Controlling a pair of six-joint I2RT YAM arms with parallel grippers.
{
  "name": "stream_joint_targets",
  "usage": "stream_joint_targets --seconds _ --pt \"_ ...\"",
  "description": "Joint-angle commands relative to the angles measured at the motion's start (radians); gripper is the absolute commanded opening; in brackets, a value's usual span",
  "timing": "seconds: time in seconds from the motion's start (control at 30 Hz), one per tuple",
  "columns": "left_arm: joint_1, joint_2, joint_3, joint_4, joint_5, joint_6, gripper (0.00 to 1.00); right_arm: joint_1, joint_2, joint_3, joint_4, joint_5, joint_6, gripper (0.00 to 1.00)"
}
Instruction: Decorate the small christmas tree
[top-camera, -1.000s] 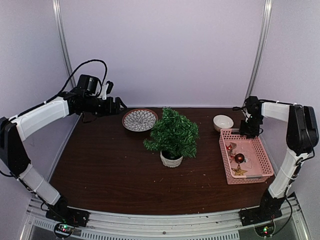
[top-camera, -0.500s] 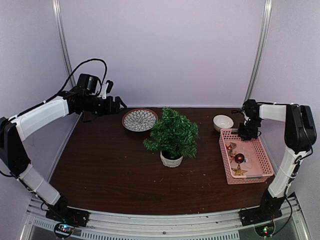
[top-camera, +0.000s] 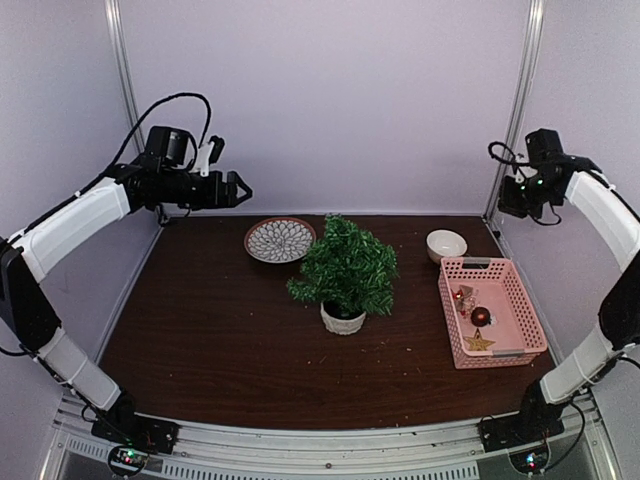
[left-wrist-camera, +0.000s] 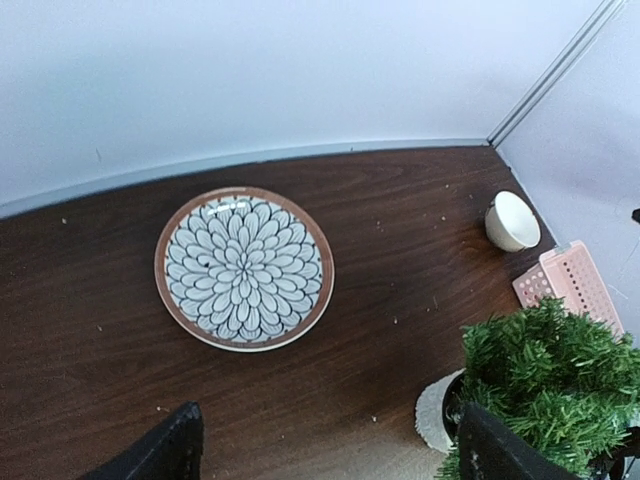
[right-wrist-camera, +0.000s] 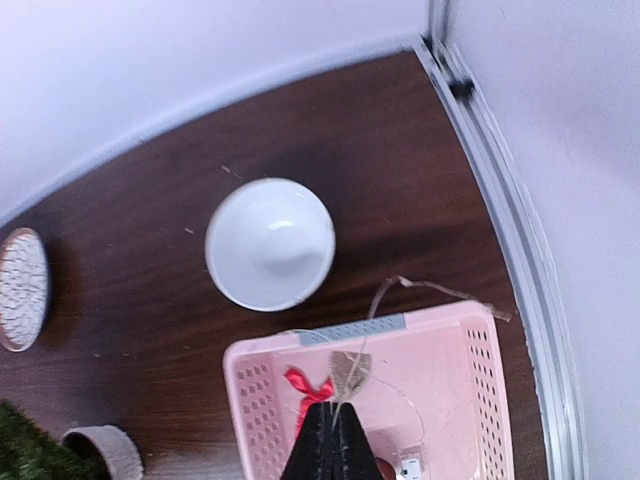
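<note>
The small christmas tree (top-camera: 345, 262) stands in its white pot (top-camera: 343, 319) at the table's middle. It also shows at the lower right of the left wrist view (left-wrist-camera: 550, 370). My left gripper (top-camera: 236, 188) hangs open and empty, high over the back left, above the patterned plate; its fingers (left-wrist-camera: 180, 448) show at that view's bottom edge. My right gripper (top-camera: 508, 203) is raised near the back right post. In the right wrist view it (right-wrist-camera: 333, 412) is shut on a thin string (right-wrist-camera: 358, 350) above the pink basket (right-wrist-camera: 360, 331), beside a brown ornament with a red bow (right-wrist-camera: 322, 385).
A flower-patterned plate (top-camera: 280, 239) lies behind the tree at back left. A white bowl (top-camera: 446, 244) sits behind the pink basket (top-camera: 478, 263) on the right. The basket holds a red ball (top-camera: 480, 316) and a gold star (top-camera: 478, 342). Metal posts stand at the back corners.
My right gripper rose from the basket's far end up to the back right post. My left gripper lifted a little at the back left.
</note>
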Motion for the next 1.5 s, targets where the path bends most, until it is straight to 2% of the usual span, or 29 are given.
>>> stream_joint_targets --seconds 0.0,0.17,0.27,0.37,0.5,0.67,0.83,1.0,1.17,1.47 --pt "0.002 -0.029 0.096 0.003 0.017 0.058 0.88 0.013 -0.061 0.188 -0.107 -0.172 -0.105 0.0" --pt "0.002 -0.02 0.187 0.016 0.136 0.103 0.88 0.114 -0.052 0.425 -0.13 -0.394 -0.185 0.0" --pt "0.002 0.017 0.295 -0.036 0.248 0.137 0.88 0.192 -0.013 0.57 -0.152 -0.495 -0.23 0.0" --pt "0.002 0.055 0.382 -0.059 0.364 0.141 0.88 0.282 0.048 0.711 -0.201 -0.553 -0.285 0.0" --pt "0.001 0.074 0.428 -0.001 0.467 0.1 0.85 0.372 0.098 0.821 -0.248 -0.578 -0.348 0.0" --pt "-0.034 0.075 0.44 0.053 0.547 0.117 0.83 0.455 0.108 0.827 -0.201 -0.638 -0.341 0.0" --pt "-0.089 0.089 0.467 0.051 0.566 0.179 0.81 0.512 0.125 0.827 -0.216 -0.657 -0.359 0.0" --pt "-0.137 0.121 0.505 0.023 0.523 0.225 0.78 0.529 0.109 0.839 -0.268 -0.548 -0.389 0.0" --pt "-0.165 0.135 0.508 0.03 0.489 0.222 0.77 0.523 0.052 0.836 -0.238 -0.418 -0.399 0.0" --pt "-0.182 0.14 0.507 -0.003 0.467 0.279 0.77 0.524 0.039 0.807 -0.262 -0.522 -0.407 0.0"
